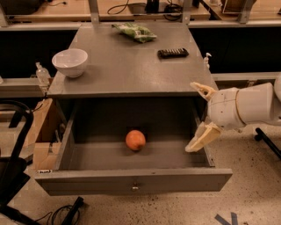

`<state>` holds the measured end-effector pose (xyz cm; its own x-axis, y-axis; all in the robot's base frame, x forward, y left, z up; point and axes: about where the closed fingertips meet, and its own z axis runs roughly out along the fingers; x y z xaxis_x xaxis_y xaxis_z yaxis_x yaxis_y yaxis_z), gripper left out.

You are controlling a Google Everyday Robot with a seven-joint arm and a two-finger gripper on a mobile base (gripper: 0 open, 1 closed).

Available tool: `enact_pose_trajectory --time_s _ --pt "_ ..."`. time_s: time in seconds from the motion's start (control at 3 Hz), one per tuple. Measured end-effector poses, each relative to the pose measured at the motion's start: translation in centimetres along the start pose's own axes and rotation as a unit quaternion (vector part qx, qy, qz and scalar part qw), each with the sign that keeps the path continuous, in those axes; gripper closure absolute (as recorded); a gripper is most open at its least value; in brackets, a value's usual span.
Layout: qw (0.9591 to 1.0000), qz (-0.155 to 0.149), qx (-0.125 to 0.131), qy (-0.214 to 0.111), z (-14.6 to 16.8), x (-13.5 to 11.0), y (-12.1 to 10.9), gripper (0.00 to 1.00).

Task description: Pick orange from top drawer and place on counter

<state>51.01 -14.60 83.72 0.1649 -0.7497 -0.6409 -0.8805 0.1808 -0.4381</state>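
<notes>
Orange (135,139): smooth, glossy skin.
Top drawer (131,181): grey metal, matt front panel.
Counter (131,66): flat, matt grey.
Gripper (191,117): smooth cream plastic-looking fingers (201,139), spread wide at the drawer's right side.
Bowl (70,62): glossy white, left on counter.
Far benchtop (66,8): light wood.
Floor (248,193): hard, speckled.
</notes>
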Motion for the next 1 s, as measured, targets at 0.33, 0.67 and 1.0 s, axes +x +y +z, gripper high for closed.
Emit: enact_pose_trajectory --time_s 0.33,0.67,1.0 --pt "1.0000 -0.001 -0.003 -0.002 0.7 0.1 0.1 0.00" --pt "0.9997 -0.007 -0.021 -0.011 4.7 0.5 0.4 0.00" --pt "0.9981 0.012 -0.043 -0.043 11.1 1.7 1.7 0.00"
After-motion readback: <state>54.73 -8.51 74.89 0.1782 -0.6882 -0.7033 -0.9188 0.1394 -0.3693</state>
